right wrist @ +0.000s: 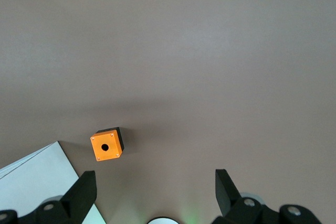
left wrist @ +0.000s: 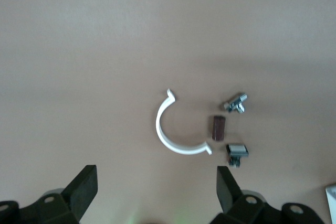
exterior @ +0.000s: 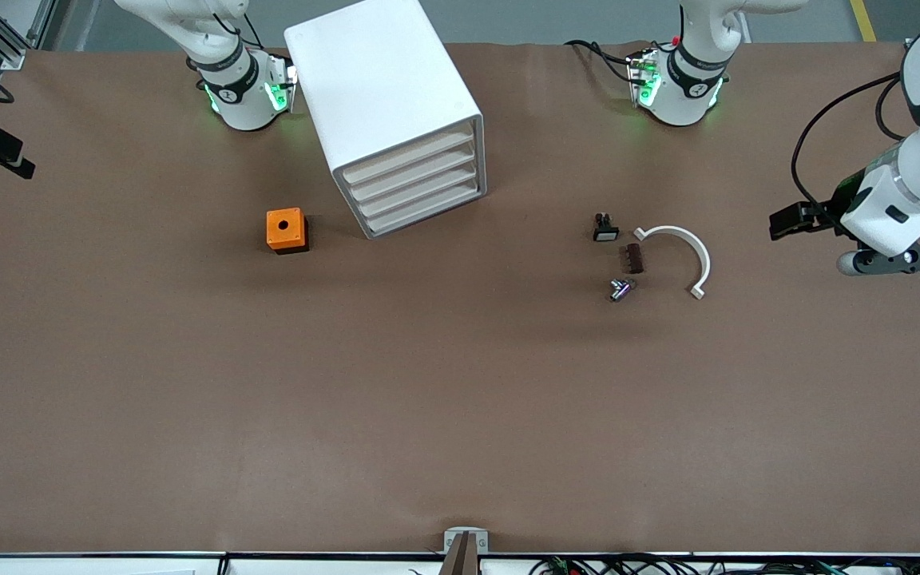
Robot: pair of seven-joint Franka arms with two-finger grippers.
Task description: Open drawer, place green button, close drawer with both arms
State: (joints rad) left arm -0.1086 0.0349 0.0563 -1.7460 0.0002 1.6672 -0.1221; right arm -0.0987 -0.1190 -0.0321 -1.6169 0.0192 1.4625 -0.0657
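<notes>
- While both arms hang above the table, I see the left gripper (left wrist: 155,182) over bare table at the left arm's end, jaws spread wide and holding nothing.
- From its wrist view, the small parts lie on the table off from the fingertips (left wrist: 84,182), none of them touched.
- The right gripper (right wrist: 155,184) hangs over the table toward the right arm's end, its jaws just as wide and empty.
- The button (exterior: 622,289) lies on its side on the brown table (exterior: 460,399), well apart from the cabinet (exterior: 396,120) and toward the left arm's end. It looks small and silvery to me, and I cannot make out the colour of its cap.
- Of the cluster of small parts, the button is the nearest to the front camera. A brown block (exterior: 632,258) sits just beside it, a little farther from that camera.
- A black-and-white switch (exterior: 605,228) lies farther again, close to the block.
- A white half-ring clip (exterior: 680,255) curves beside these three, on the side toward the left arm's end, and touches none of them.
- The drawer (exterior: 420,194), third from the top, is pushed in flush with the other three.
- An orange box (exterior: 286,230) with a hole in its top stands near the cabinet, toward the right arm's end.
</notes>
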